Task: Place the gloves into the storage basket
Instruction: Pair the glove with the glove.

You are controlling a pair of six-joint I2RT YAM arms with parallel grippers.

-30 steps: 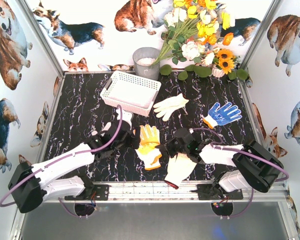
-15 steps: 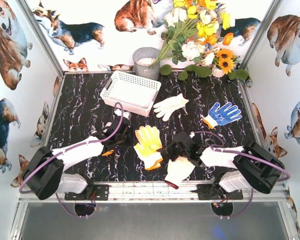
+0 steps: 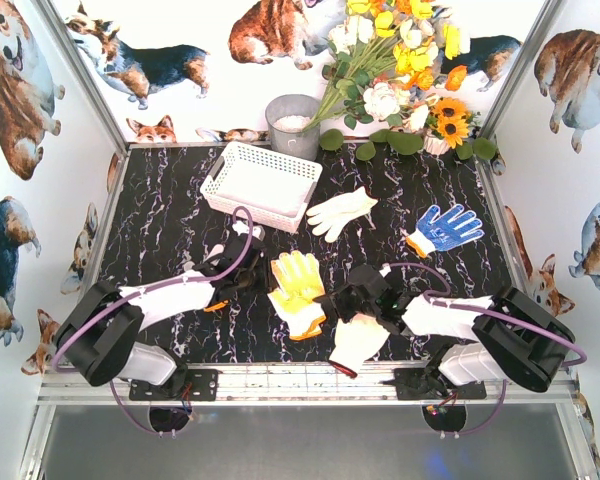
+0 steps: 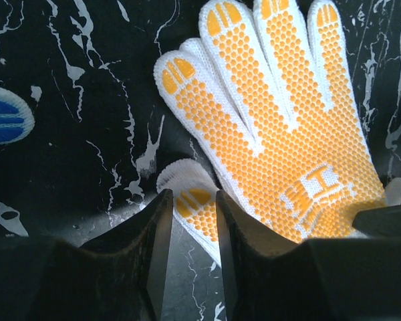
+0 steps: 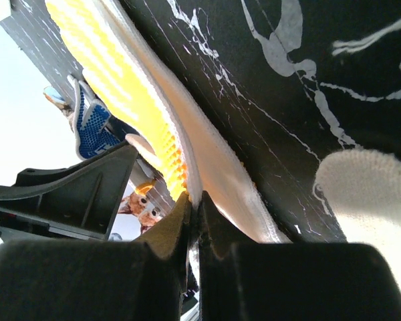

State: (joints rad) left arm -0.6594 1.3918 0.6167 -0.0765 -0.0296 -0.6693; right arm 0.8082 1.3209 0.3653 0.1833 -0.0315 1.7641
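A white knit orange-palmed glove [image 3: 298, 290] lies flat on the black marble-pattern table [image 3: 160, 220], palm up, between the two arms and near the front edge. The left gripper [image 3: 252, 272] is low at the left side of this glove. In the left wrist view the left gripper [image 4: 192, 195] has its fingers [image 4: 155, 241] only a little apart, and the thumb of the orange-palmed glove [image 4: 287, 120] lies just at the gap between the tips. I cannot tell if they pinch the thumb or only stand over it.

The right gripper [image 3: 332, 300] is at the right side of the same glove. In the right wrist view the right gripper [image 5: 196, 199] has its fingers almost together, and the white edge of the orange-palmed glove [image 5: 140, 114] goes into the thin gap between them, so it has this edge in its grip.

A white glove with red cuff [image 3: 360, 340] lies just under the right gripper, at the front edge of the table; its white knit tip [image 5: 371, 194] shows at the right of the wrist view. A plain white glove [image 3: 342, 212] lies further back, just right of the white lattice plastic basket [image 3: 252, 208]. A blue-dotted white glove [image 3: 443, 228] lies to the right, well apart from the basket. No glove shows inside the basket. A grey round metal bucket [image 3: 292, 125] stands behind it.
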